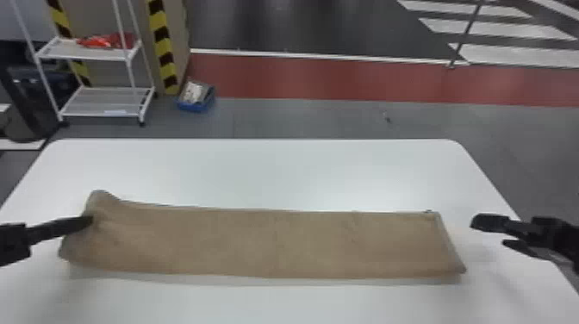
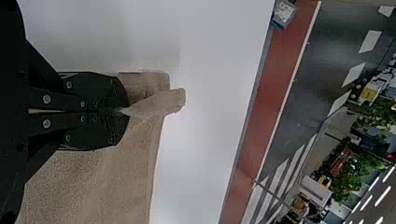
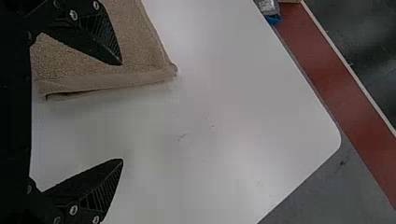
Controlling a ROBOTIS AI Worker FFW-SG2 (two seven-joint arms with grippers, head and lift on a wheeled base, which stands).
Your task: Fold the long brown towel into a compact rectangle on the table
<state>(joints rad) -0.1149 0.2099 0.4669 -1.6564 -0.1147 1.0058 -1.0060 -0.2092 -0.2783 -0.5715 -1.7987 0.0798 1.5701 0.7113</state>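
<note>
Head view: long brown cloth towel lies lengthwise across a white, round-cornered table. Near the table's left edge, the black left gripper has its fingers closed on a towel fold. Near its right edge, the black right gripper: fingers wide apart, empty. Beyond the table: white wheeled shelf rack, blue open box, red floor band.
</note>
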